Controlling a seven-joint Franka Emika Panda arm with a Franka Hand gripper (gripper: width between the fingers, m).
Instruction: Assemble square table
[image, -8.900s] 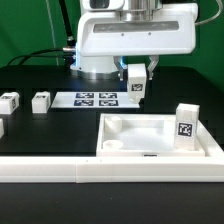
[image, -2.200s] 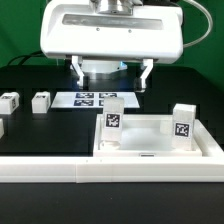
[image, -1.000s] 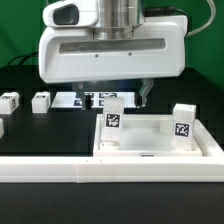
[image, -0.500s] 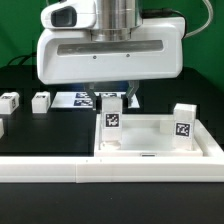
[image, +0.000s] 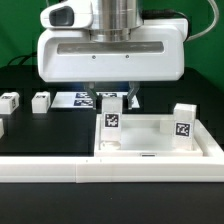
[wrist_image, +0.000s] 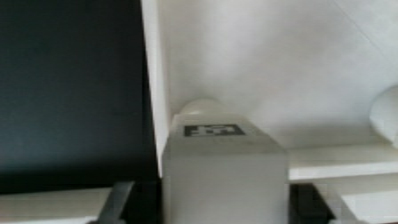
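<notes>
The square tabletop (image: 160, 151) lies upside down behind the front rail, and its white surface fills much of the wrist view (wrist_image: 267, 60). One tagged white leg (image: 112, 122) stands upright in its corner socket at the exterior view's left. My gripper (image: 112, 98) has come down over this leg with a finger on each side of its top. In the wrist view the leg (wrist_image: 222, 165) stands between the dark fingers (wrist_image: 123, 198). The gripper (wrist_image: 222, 205) is closed on the leg. A second leg (image: 183, 122) stands at the slab's right corner.
Two loose legs (image: 9, 101) (image: 40, 101) lie on the black board at the exterior view's left, and a third (image: 1, 127) is cut off at the edge. The marker board (image: 82, 98) lies behind the gripper. A long white rail (image: 110, 172) runs along the front.
The gripper set the leg in the left corner socket and let go. It then came down around the leg's top. It has hardly moved in the last half second.
</notes>
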